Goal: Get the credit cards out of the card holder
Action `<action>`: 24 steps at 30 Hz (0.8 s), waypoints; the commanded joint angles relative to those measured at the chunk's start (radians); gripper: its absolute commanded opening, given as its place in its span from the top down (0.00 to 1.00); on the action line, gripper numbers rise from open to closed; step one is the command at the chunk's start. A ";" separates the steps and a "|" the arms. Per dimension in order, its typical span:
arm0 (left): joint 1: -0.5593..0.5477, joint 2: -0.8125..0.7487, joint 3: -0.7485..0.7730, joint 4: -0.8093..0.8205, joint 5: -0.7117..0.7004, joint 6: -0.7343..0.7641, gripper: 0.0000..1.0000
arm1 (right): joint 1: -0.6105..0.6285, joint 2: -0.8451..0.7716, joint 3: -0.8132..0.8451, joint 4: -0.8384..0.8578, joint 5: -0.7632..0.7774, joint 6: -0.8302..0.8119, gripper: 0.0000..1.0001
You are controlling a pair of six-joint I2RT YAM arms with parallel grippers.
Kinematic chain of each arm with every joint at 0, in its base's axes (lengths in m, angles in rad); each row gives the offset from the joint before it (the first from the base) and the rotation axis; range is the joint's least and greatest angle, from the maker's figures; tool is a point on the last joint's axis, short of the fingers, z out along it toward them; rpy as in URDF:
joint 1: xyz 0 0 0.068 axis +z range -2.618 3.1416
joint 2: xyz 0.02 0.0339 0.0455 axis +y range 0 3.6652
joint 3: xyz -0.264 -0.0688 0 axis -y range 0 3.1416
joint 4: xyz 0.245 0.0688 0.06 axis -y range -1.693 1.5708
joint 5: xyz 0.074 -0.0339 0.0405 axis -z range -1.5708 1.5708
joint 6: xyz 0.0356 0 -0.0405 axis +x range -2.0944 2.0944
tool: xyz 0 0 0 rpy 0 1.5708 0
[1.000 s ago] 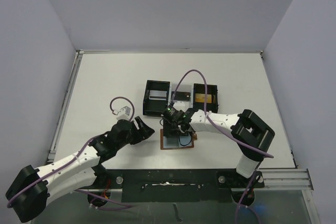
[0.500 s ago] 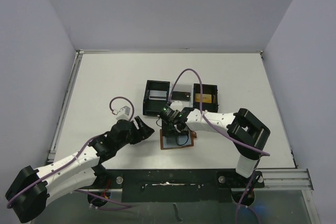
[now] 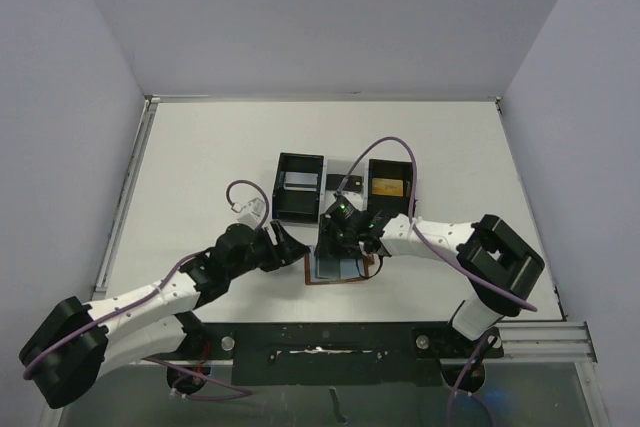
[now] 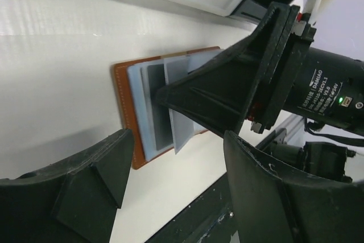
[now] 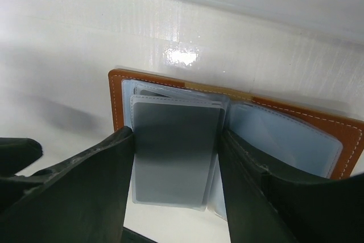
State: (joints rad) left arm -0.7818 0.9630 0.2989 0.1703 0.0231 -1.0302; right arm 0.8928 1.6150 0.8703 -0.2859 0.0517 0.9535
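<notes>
Between the fingers of the right end effector (image 5: 176, 134): one grey pocket leaf of the card (image 5: 173, 155) holder, its long edges against or just beside the finger faces. Whether it was truly pinched could not be told. In the left wrist view, the leaf stood tilted off the leaf beneath.

Under the leaf: the card holder (image 5: 284, 140), brown leather, lying open and flat on the white table (image 3: 200, 167) near its front edge, blue-grey pockets facing up.

Just left of the card holder: the left end effector (image 4: 176, 138), fingers spread wide, nothing between them, not touching the leather.

Beyond the card holder, farther from the arms: a black-and-white tray (image 3: 299, 209) of three compartments, with a pale card (image 3: 297, 182) in the left one and a gold-coloured card (image 3: 388, 187) in the right.
</notes>
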 commanded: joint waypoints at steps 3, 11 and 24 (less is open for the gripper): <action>0.006 0.089 0.002 0.199 0.129 0.022 0.39 | -0.015 -0.024 -0.069 0.101 -0.060 0.035 0.49; 0.007 0.134 -0.008 0.248 0.167 0.016 0.39 | -0.026 -0.041 -0.095 0.116 -0.064 0.043 0.50; 0.004 0.257 -0.025 0.437 0.257 -0.038 0.48 | -0.039 -0.067 -0.122 0.150 -0.078 0.060 0.50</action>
State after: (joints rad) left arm -0.7818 1.1950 0.2768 0.4633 0.2340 -1.0458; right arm 0.8566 1.5608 0.7761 -0.1677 -0.0093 0.9897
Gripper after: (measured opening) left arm 0.538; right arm 0.556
